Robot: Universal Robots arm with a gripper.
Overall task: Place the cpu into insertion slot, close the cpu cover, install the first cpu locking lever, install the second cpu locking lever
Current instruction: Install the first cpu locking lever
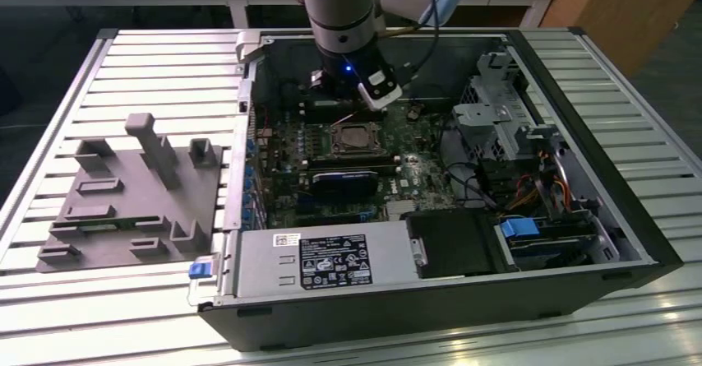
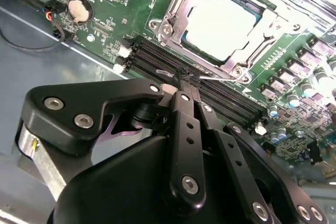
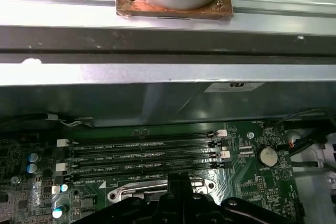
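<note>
The pale silver-beige square cpu point(image 2: 223, 22) sits in the grey-rimmed insertion slot point(image 2: 237, 70) on the green motherboard point(image 2: 118, 3). The thin silver cpu cover point(image 2: 169, 23) lies down around it, its window framing the chip, so the work appears to be at the locking levers. In the second wrist view the black gripper point(image 2: 185, 83) hangs just beside the socket's near edge, over the long black memory slots point(image 2: 152, 56). Its jaws are closed together with nothing visible between them. The tip is at a thin silver wire lever point(image 2: 227, 78) along that edge; whether it touches, I cannot tell. Doing this well likely means pressing on the lever alone and guiding it under its hook. The tip should stay off the memory slots, since a slip could scrape the board.
</note>
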